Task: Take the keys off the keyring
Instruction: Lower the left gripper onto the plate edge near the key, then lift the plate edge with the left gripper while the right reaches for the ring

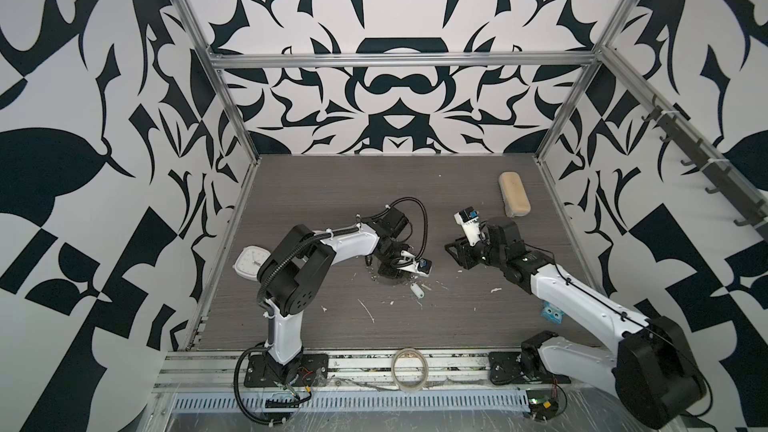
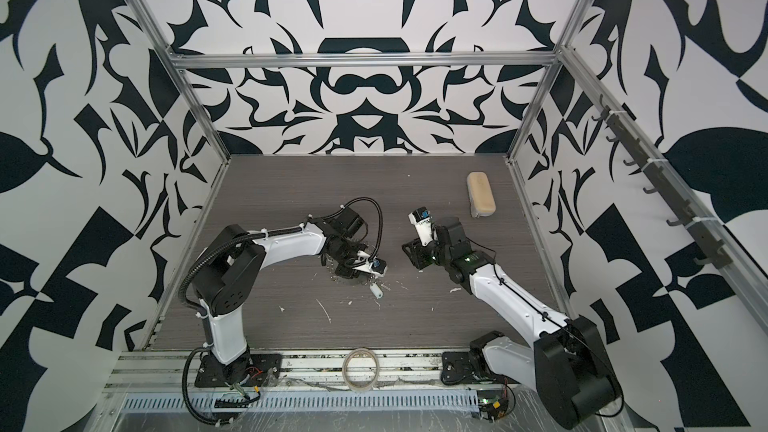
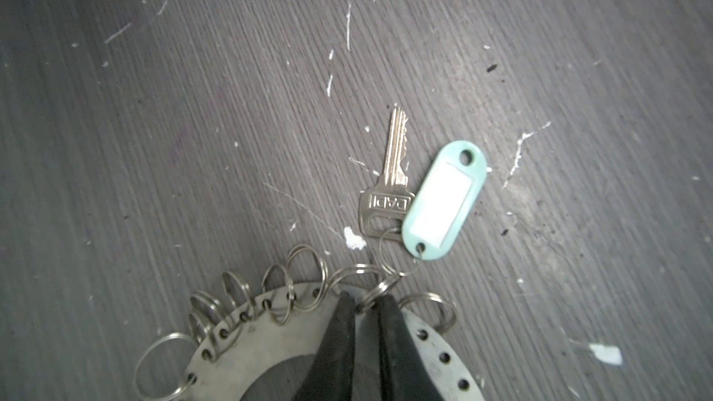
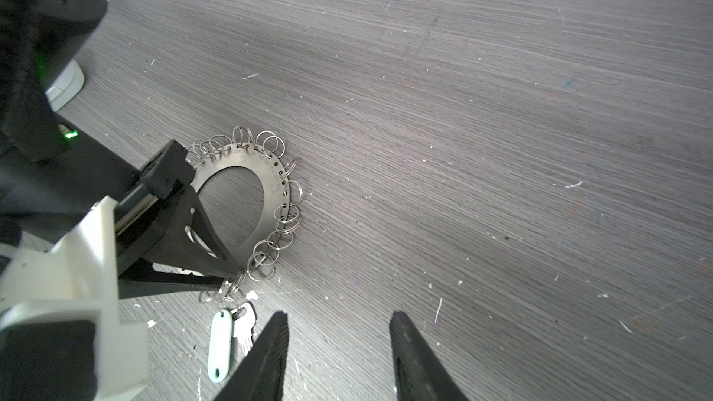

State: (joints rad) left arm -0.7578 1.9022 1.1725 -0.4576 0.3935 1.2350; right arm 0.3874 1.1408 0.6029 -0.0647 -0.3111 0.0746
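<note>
- My left hand [image 3: 366,299] is pinched nearly shut on one small loop [image 3: 380,288] at the rim of the keyring [image 3: 270,337]. The keyring lies flat on the tabletop [image 3: 154,109] under that hand.
- The key [image 3: 390,175] and its pale tag [image 3: 443,198] lie flat just beyond my left fingertips. A small ring [image 3: 386,243] joins them to the loop I pinch, so nothing is off yet.
- My right hand [image 4: 339,316] hangs released and empty above the tabletop, jaws wide, with key and tag well below and away from its fingertips.
- I judge the left pinch must sit on the loop itself, not on the disc rim. It must be firm enough that the disc cannot slide when I pull.
- The right hand should come down on the key's head, which looks easier to grip than the smooth tag.
- If the small ring is a split one, I'd work the key round along the coil. A straight tug would likely drag the whole keyring or bend the loop.
- The neighbouring loops [image 3: 428,306] crowd close, so I'd watch that none snags.
</note>
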